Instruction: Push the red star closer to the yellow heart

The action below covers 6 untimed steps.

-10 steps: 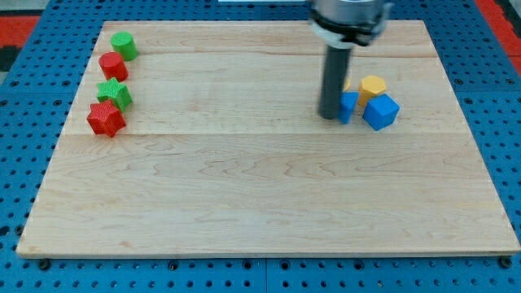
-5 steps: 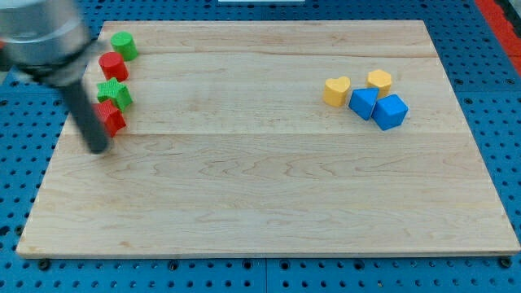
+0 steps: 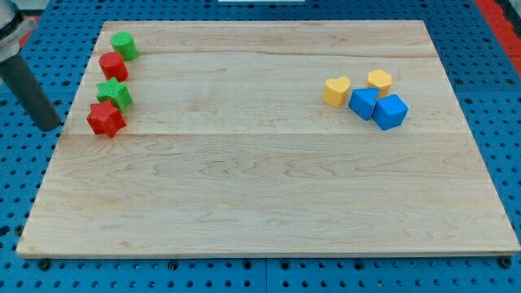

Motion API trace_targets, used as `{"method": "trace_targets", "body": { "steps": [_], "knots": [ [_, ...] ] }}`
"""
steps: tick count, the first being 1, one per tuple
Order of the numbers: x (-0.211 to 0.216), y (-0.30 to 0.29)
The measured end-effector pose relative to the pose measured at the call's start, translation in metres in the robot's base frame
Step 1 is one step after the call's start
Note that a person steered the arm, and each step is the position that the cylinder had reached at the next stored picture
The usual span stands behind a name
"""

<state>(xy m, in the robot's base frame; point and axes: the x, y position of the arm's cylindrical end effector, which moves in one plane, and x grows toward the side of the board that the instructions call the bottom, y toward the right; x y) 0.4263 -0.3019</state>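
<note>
The red star (image 3: 105, 119) lies near the board's left edge, just below a green star (image 3: 115, 93). The yellow heart (image 3: 335, 90) lies far to the view's right, touching a cluster of blue and yellow blocks. My tip (image 3: 50, 127) is off the board's left edge, a short way left of the red star and apart from it.
A red cylinder (image 3: 113, 65) and a green cylinder (image 3: 124, 45) stand above the green star. A blue triangular block (image 3: 362, 102), a blue cube (image 3: 390, 111) and a yellow hexagon (image 3: 378, 80) sit right of the heart. The wooden board (image 3: 260, 195) rests on a blue pegboard.
My tip swept from beside the blue blocks at the right across to the red star, then moved left off the board edge. The blocks at the right stand slightly shifted.
</note>
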Motion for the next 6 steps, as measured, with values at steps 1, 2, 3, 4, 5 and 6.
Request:
{"method": "trace_targets", "body": {
  "steps": [1, 2, 3, 4, 5, 6],
  "knots": [
    [0.000, 0.078],
    [0.000, 0.161],
    [0.000, 0.209],
    [-0.001, 0.214],
    [-0.008, 0.188],
    [-0.024, 0.178]
  ]
}}
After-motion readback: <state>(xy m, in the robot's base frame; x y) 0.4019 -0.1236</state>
